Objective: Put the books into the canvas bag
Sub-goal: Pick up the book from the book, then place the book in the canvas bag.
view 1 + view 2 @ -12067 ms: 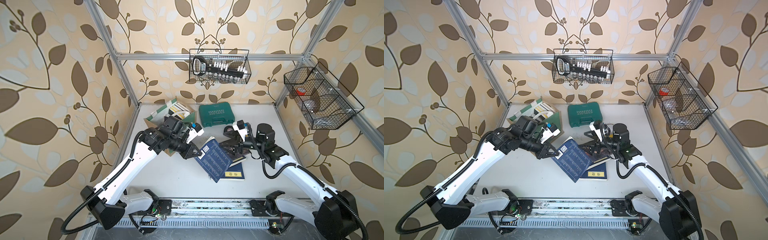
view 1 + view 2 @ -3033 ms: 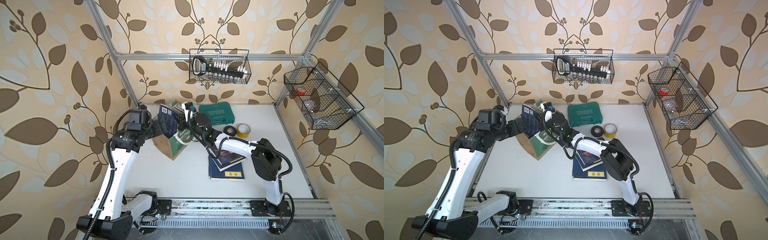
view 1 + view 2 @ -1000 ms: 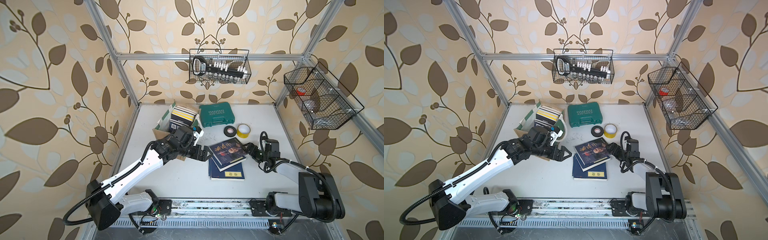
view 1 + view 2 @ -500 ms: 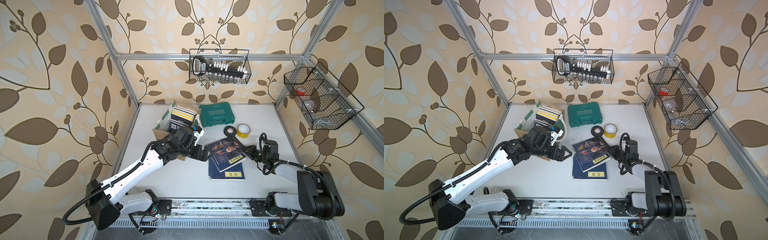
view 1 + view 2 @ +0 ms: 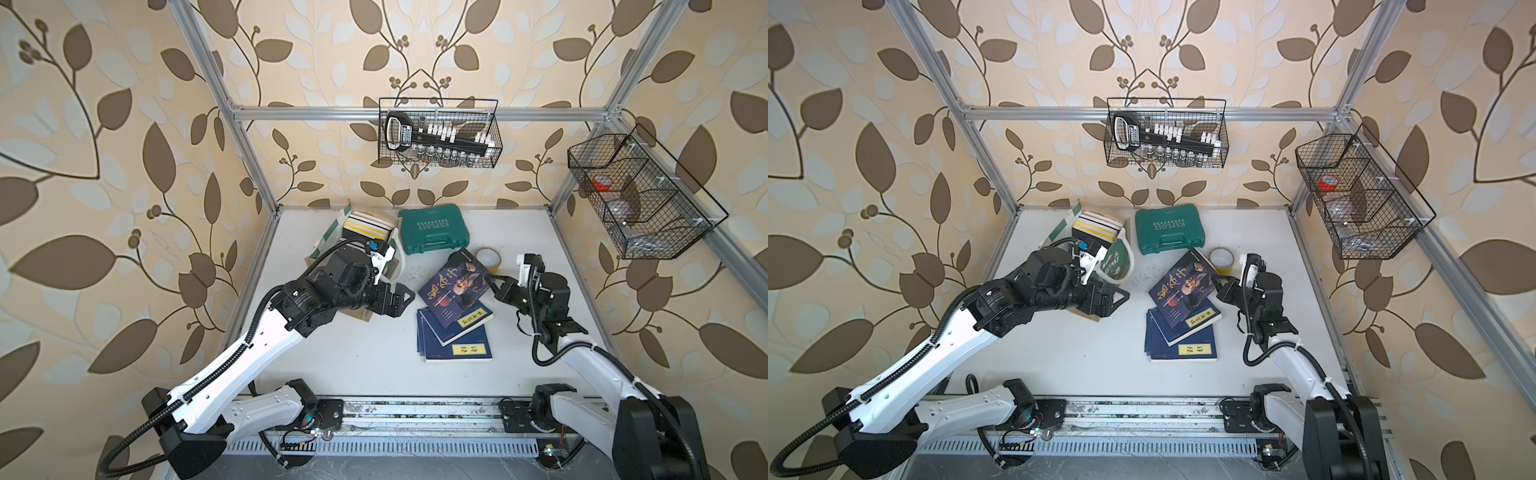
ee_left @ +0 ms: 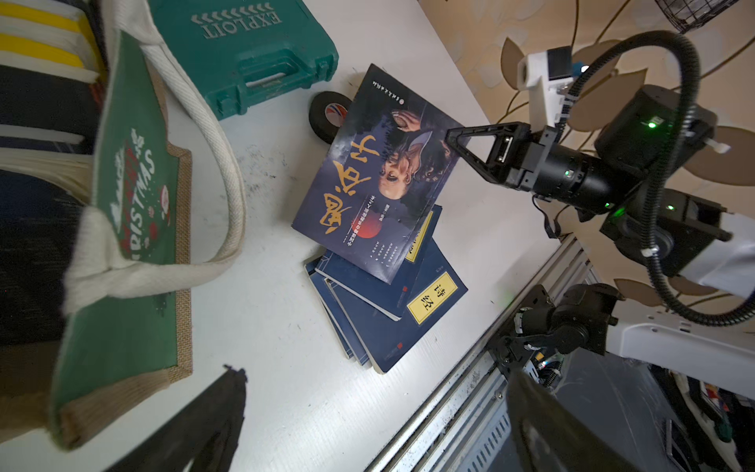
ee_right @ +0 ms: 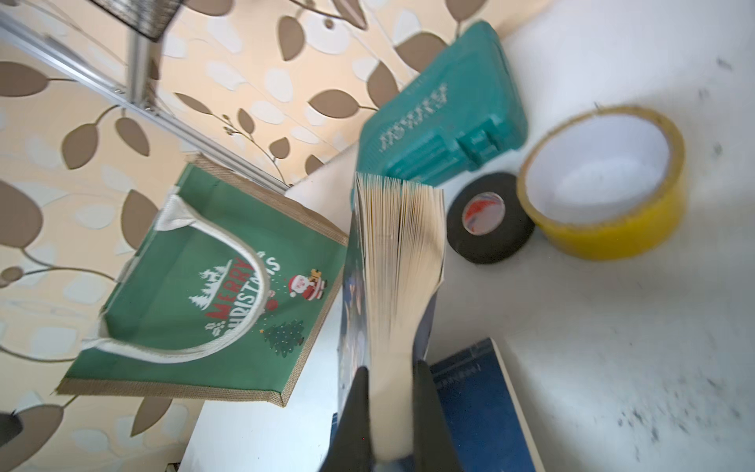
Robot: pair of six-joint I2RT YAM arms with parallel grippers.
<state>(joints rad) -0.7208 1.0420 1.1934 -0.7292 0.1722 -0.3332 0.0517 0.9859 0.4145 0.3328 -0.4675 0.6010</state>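
Right gripper [image 5: 491, 283] pinches book [image 5: 455, 286] edge, frame centre, tilting it off stack [image 5: 455, 347]; left gripper [image 5: 397, 301] wide, empty, likely ready for handover toward bag [image 5: 1115, 259].

The right gripper [image 7: 390, 388] pinches a book [image 7: 398, 253] by its page edge, with the fanned pages running ahead toward twelve o'clock. The canvas bag [image 7: 196, 294] shows its green Merry Christmas panel at ten o'clock. The green tool case [image 7: 441, 118] lies past the book around twelve. A black tape roll [image 7: 486, 220] and a yellow tape roll [image 7: 604, 229] sit side by side toward two. A navy book [image 7: 478, 400] lies flat just beside the jaws.
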